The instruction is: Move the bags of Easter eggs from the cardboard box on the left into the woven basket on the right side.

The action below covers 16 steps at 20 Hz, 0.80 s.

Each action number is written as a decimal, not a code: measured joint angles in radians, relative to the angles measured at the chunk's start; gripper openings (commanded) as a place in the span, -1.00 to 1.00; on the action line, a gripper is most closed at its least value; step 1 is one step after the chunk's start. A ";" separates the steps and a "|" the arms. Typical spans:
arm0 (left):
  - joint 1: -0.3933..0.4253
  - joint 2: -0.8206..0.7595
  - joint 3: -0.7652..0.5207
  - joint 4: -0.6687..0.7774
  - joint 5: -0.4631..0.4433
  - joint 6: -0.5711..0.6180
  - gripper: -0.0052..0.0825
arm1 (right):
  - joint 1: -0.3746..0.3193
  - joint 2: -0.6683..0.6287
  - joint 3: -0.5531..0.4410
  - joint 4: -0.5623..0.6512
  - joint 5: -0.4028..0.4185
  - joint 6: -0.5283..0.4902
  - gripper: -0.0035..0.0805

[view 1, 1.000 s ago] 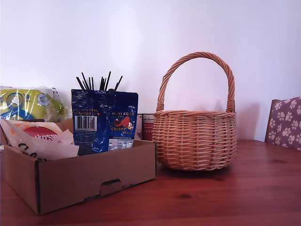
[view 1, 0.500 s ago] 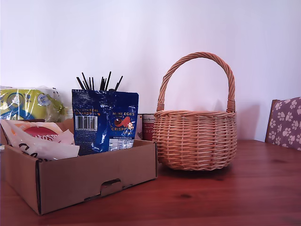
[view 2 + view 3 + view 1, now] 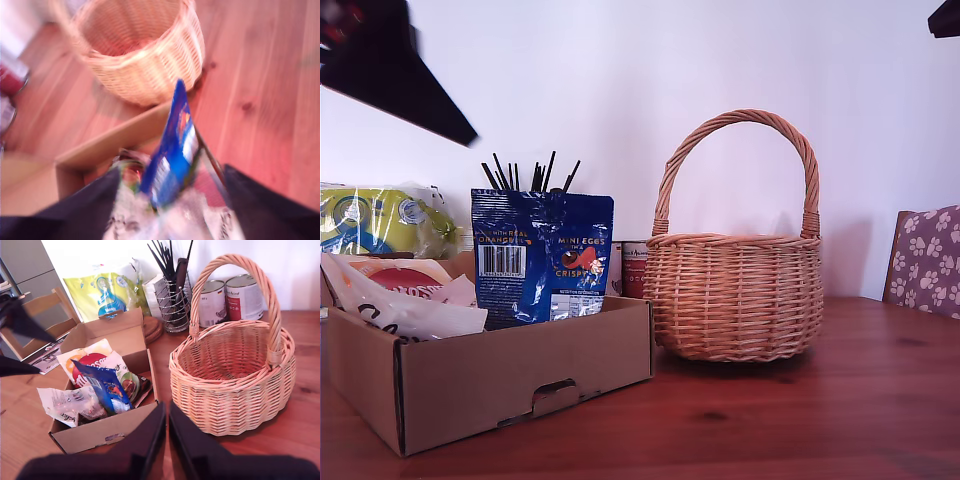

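Hovered at the first pick, with my first gripper point(image 3: 171, 170) spread wide above the upright dark blue bag point(image 3: 542, 260) in the cardboard box point(image 3: 520, 370), and my second gripper point(image 3: 166, 415) pressed together, empty, facing box and woven basket point(image 3: 735, 295). Called next for a descent, a pinch on the bag's top edge, then a carry into the basket.

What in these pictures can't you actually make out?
- How many bags lie in the cardboard box: its front wall hides the lower ones in the exterior view.
- The blue bag print: first wrist view is blurred.
- My first gripper: smeared, its grip unclear.
- The tins behind the woven basket: labels too small.
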 measured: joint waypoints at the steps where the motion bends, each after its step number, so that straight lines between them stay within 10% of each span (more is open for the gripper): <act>1: -0.015 0.037 0.043 -0.001 -0.005 0.014 0.92 | 0.000 0.006 0.000 0.000 0.000 0.000 -0.95; 16: -0.057 0.551 0.272 -0.134 -0.084 0.117 0.90 | 0.000 0.028 0.000 0.007 0.000 -0.004 -0.95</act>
